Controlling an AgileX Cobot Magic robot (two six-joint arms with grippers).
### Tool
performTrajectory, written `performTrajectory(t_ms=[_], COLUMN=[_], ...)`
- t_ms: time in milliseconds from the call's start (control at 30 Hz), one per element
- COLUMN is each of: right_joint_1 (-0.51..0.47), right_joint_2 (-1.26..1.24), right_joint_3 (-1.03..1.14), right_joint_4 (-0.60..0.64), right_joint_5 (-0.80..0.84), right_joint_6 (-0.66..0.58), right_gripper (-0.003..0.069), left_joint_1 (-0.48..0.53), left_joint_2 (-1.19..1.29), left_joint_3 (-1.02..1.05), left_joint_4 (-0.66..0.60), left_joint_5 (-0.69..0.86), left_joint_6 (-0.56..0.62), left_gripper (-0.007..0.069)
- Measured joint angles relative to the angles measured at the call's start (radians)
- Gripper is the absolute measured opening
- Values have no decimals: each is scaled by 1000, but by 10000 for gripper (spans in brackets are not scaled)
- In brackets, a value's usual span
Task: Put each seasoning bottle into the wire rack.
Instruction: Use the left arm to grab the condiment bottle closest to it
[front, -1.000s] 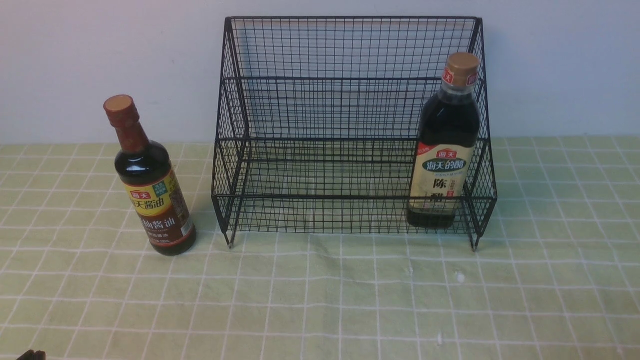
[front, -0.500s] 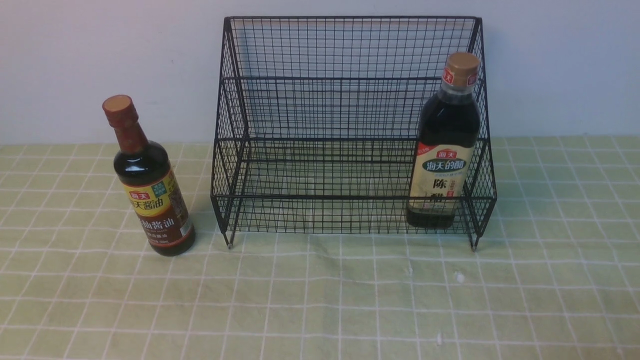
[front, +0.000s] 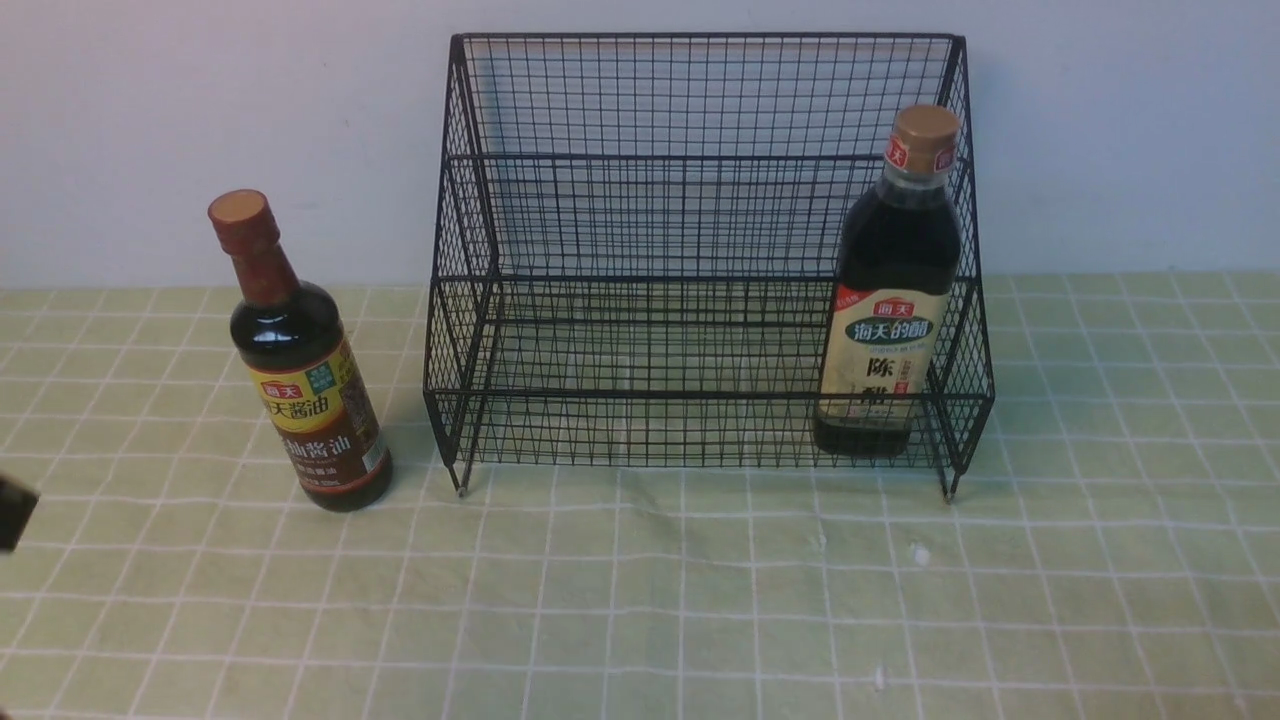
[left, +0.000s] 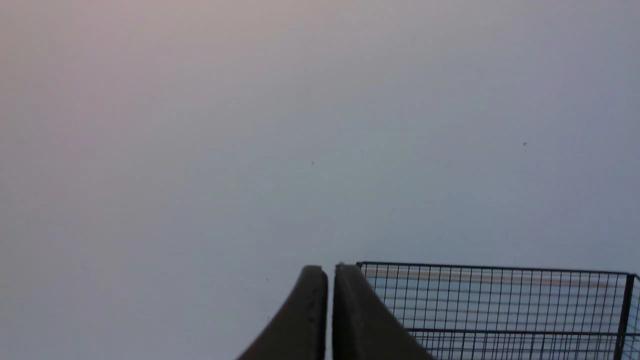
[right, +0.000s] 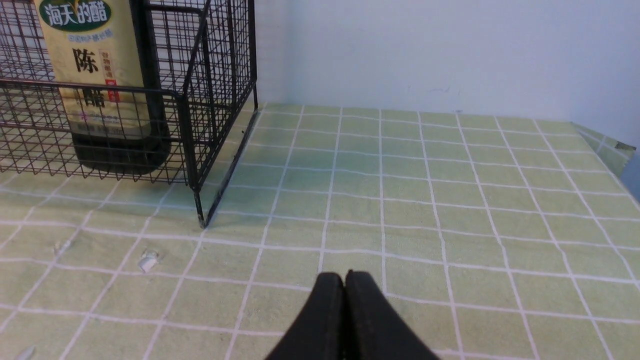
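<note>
Left end effector (left: 330, 272), closed, hangs left of long-necked bottle (front: 300, 390); apart.

Past the fingers of the left gripper (left: 330, 271) the wire rack (left: 495, 305) shows only its upper part, ahead of the fingers of the right gripper (right: 344, 277) the beige-label bottle (right: 95, 75) loses neck and cap to the edge, and a cropped dark sliver (front: 12, 512) in the front view is unidentifiable.
</note>
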Motion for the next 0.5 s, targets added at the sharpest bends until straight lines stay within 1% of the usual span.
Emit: performTrajectory(t_ms=[100, 133, 167, 200, 267, 300, 333, 367, 400, 433, 500], right_joint_1=[0, 0, 0, 0, 0, 0, 0, 0, 0, 0, 0], right_joint_2=[0, 0, 0, 0, 0, 0, 0, 0, 0, 0, 0], right_joint_3=[0, 0, 0, 0, 0, 0, 0, 0, 0, 0, 0], right_joint_4=[0, 0, 0, 0, 0, 0, 0, 0, 0, 0, 0], right_joint_5=[0, 0, 0, 0, 0, 0, 0, 0, 0, 0, 0], right_joint_6=[0, 0, 0, 0, 0, 0, 0, 0, 0, 0, 0], right_gripper=[-15, -15, -15, -15, -15, -15, -15, -15, -15, -15, -15], left_joint_1=[0, 0, 0, 0, 0, 0, 0, 0, 0, 0, 0], left_joint_2=[174, 200, 258, 266, 338, 401, 438, 475, 482, 543, 593], left_joint_3=[-94, -116, -149, -160, -199, -240, -261, -278, -285, -314, -340], left_joint_4=[16, 18, 25, 26, 40, 55, 62, 66, 66, 71, 70], left_joint_5=[-40, -47, -50, -50, -53, -55, -55, -55, -55, -55, -55], left_joint_6=[-68, -74, -77, -77, -77, -73, -72, -68, -65, -53, -26], left_gripper=[102, 127, 170, 178, 252, 329, 371, 403, 411, 472, 517])
